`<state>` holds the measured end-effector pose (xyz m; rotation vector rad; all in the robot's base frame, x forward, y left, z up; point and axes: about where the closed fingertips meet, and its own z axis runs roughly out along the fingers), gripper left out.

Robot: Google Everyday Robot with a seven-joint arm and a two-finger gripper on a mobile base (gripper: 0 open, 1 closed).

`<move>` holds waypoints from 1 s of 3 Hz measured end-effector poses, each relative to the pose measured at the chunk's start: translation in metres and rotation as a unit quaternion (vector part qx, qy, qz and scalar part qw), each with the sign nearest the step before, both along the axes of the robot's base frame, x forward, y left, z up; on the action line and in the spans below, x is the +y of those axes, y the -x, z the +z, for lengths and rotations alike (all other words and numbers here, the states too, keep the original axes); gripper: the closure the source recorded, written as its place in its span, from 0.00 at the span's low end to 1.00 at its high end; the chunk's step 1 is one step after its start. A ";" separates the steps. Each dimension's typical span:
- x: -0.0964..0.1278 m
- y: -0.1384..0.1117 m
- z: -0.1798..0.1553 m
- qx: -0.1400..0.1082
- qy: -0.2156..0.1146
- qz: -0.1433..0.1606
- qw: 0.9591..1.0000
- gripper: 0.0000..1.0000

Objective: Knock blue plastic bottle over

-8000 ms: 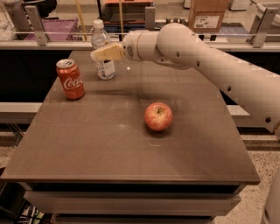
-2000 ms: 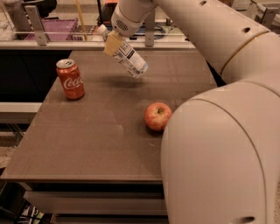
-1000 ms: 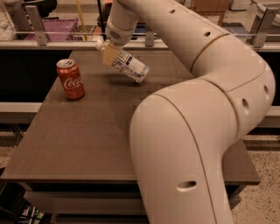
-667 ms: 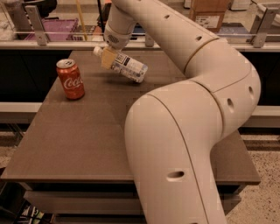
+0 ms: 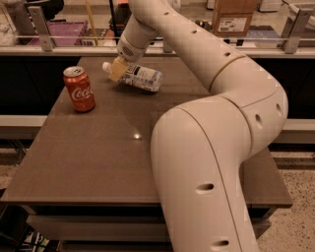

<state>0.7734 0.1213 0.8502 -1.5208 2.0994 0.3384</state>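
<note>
One bottle [image 5: 143,78], one can [image 5: 78,89], one arm [image 5: 211,147] with one gripper [image 5: 117,70], all at one table [image 5: 93,152]. The bottle lies on its side near the table's far edge, white cap pointing left towards the can, base pointing right. The gripper sits at the bottle's neck, just behind the cap and seemingly against it. It is clamped on the neck, not only resting there.

The can stands upright to the left, apart from the bottle. The arm's bulky elbow and forearm loom in front and hide much of the table's right half. Behind the table a cardboard box [image 5: 235,15] sits beyond a rail.

The bottle is clear ribbed plastic with a pale label; the can is red metal, round and squat. The tabletop is flat, dark brown, faintly glossy; the arm is smooth cream shell, rounded at every joint.
</note>
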 end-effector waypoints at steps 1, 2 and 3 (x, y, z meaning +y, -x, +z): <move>0.006 -0.002 -0.001 -0.003 -0.008 0.000 1.000 0.82; 0.008 -0.002 -0.006 0.000 -0.006 0.002 1.000 0.51; 0.009 -0.002 -0.009 0.002 -0.006 0.003 1.000 0.28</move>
